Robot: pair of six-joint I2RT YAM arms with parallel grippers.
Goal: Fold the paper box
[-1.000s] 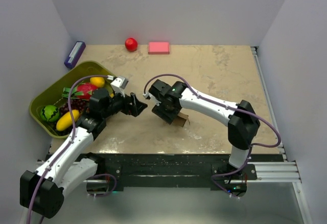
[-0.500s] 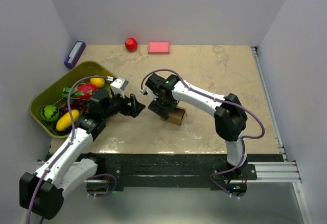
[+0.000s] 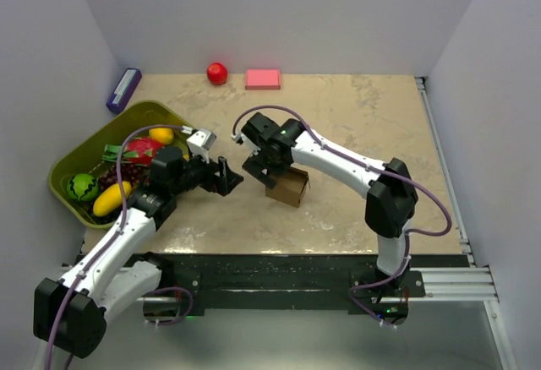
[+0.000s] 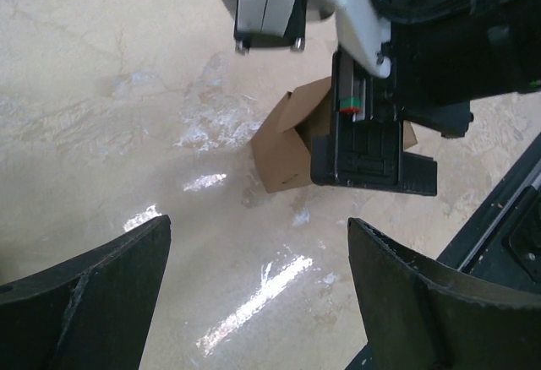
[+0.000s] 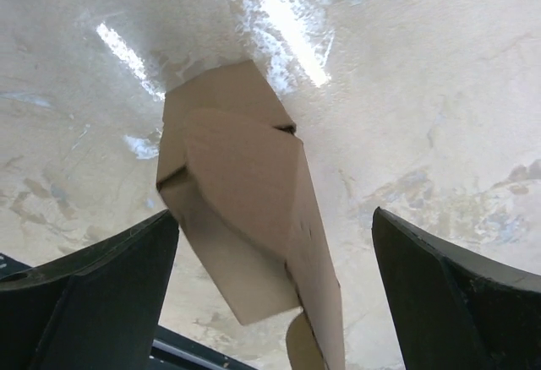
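Brown paper box [image 5: 239, 218] beneath right gripper [image 5: 275, 216]

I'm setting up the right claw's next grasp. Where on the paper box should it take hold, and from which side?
Likely its two opposite flat side walls, coming down from above: the paper box sits on the table, open side up, and the open right claw hangs over it, a finger on either side.
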